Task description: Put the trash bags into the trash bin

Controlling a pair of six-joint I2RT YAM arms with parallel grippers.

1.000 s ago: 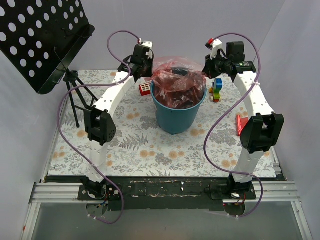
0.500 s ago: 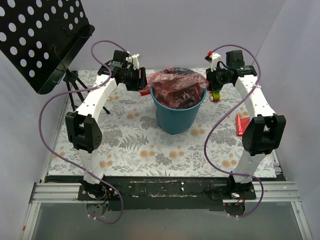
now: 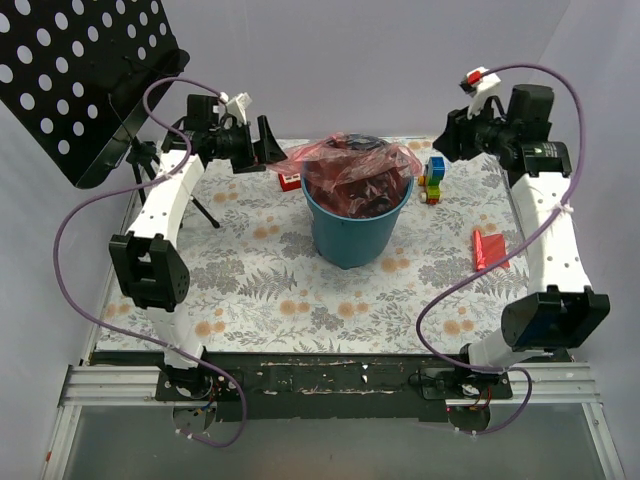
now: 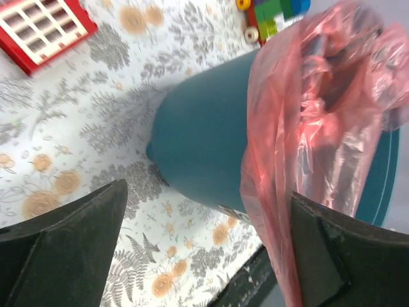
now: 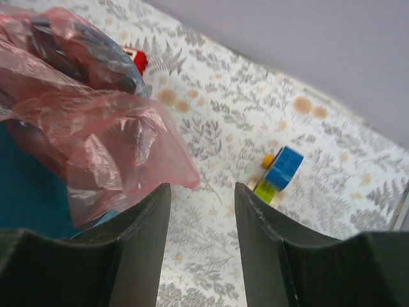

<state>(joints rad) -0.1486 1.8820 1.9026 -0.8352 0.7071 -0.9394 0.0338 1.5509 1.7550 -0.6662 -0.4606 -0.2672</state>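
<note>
The teal-blue trash bin (image 3: 352,228) stands mid-table with the red-pink trash bags (image 3: 350,168) bunched in its mouth and spilling over the rim. My left gripper (image 3: 270,148) hovers just left of the rim, open. In the left wrist view the trash bin (image 4: 204,134) fills the middle and the bags (image 4: 313,128) hang close by one finger (image 4: 339,256); a strip of bag lies between the fingers of the left gripper (image 4: 208,249). My right gripper (image 3: 445,138) floats right of the bin, open. In its wrist view the right gripper (image 5: 201,211) frames bare tablecloth, with the bags (image 5: 96,128) to the left.
A black perforated stand (image 3: 80,70) on a tripod (image 3: 150,190) fills the back left. A red block with a white grid (image 3: 290,180) lies left of the bin. Coloured toy blocks (image 3: 433,178) sit to its right, and a red piece (image 3: 487,248) lies near the right edge.
Both grippers have opened and let go of the bags. Both arms have swung outward from the rim, and the bags have settled lower in the bin's mouth.
</note>
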